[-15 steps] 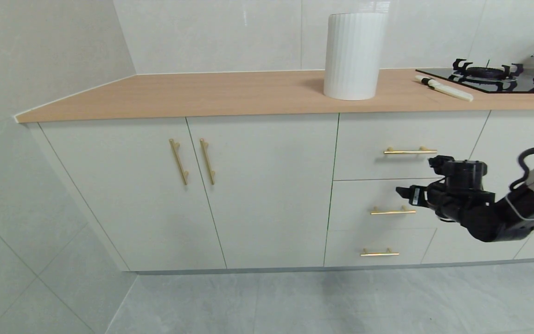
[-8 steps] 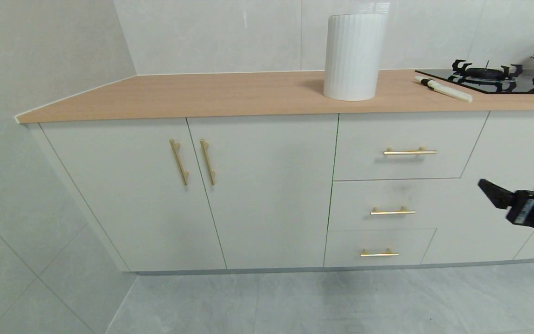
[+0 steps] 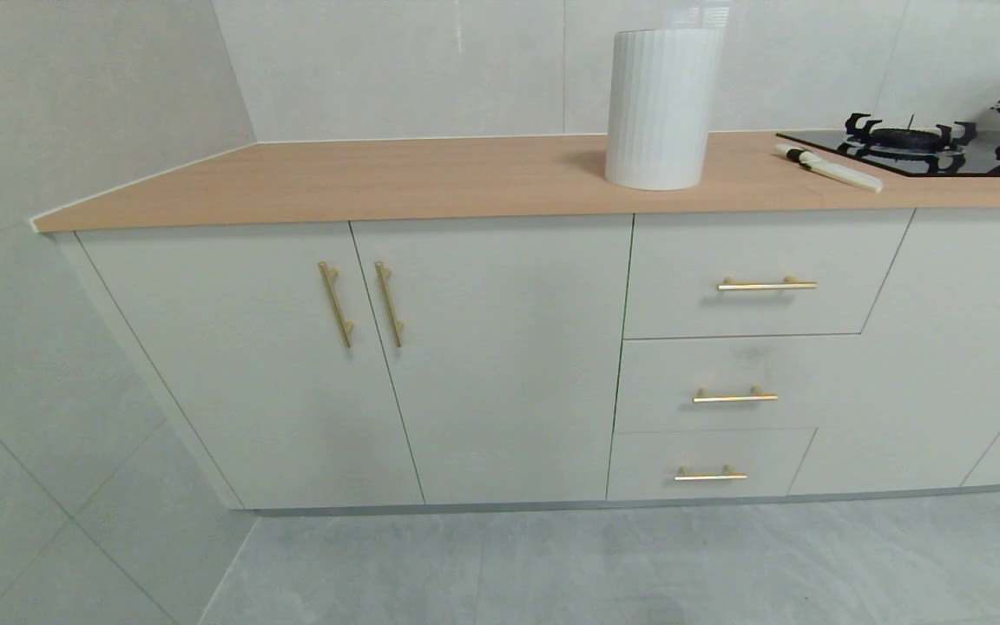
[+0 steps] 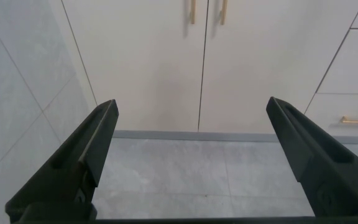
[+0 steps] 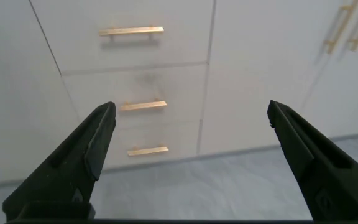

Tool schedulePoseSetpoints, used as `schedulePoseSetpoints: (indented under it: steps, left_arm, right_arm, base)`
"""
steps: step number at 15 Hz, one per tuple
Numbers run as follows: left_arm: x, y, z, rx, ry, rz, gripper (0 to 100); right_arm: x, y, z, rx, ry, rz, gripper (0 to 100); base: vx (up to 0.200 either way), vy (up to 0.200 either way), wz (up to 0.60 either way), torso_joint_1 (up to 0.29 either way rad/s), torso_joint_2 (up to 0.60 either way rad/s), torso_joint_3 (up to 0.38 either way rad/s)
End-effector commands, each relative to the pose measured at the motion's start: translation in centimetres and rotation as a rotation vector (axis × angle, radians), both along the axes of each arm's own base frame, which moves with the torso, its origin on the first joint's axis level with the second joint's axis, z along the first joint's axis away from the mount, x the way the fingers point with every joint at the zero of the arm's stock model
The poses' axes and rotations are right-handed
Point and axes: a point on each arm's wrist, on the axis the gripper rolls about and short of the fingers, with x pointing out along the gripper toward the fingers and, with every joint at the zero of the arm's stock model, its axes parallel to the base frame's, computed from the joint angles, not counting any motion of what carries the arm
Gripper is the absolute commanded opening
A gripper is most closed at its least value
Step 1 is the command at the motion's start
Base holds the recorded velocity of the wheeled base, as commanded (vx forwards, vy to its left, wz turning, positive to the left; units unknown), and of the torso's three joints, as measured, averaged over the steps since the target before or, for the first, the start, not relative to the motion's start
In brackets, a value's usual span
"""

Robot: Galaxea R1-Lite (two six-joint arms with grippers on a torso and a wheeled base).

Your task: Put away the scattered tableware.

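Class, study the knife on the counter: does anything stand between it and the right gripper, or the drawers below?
Nothing visible blocks the knife; it lies bare on the countertop, apart from the white container. The open right gripper faces the drawers, all shut: one likely must open first.

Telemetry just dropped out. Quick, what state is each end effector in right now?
Left end effector: open, holding nothing.
Right end effector: open, holding nothing.
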Motion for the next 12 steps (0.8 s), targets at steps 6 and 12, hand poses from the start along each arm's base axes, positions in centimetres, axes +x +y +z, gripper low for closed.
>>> schedulePoseSetpoints:
  steps: [6, 12]
  left_arm:
    - [0.0, 0.0, 0.0, 0.000, 0.001, 0.001, 100]
    - [0.0, 0.0, 0.0, -0.001, -0.001, 0.002, 100]
  right_arm:
    - [-7.3, -0.2, -4.1, -0.043, -0.125, -0.052, 100]
    - [-5.8, 0.3, -7.6, 0.017, -0.050, 0.140, 100]
  base:
    - [0.000, 0.000, 0.00, 0.000, 0.00, 0.000]
    - [0.000, 0.000, 0.00, 0.000, 0.00, 0.000]
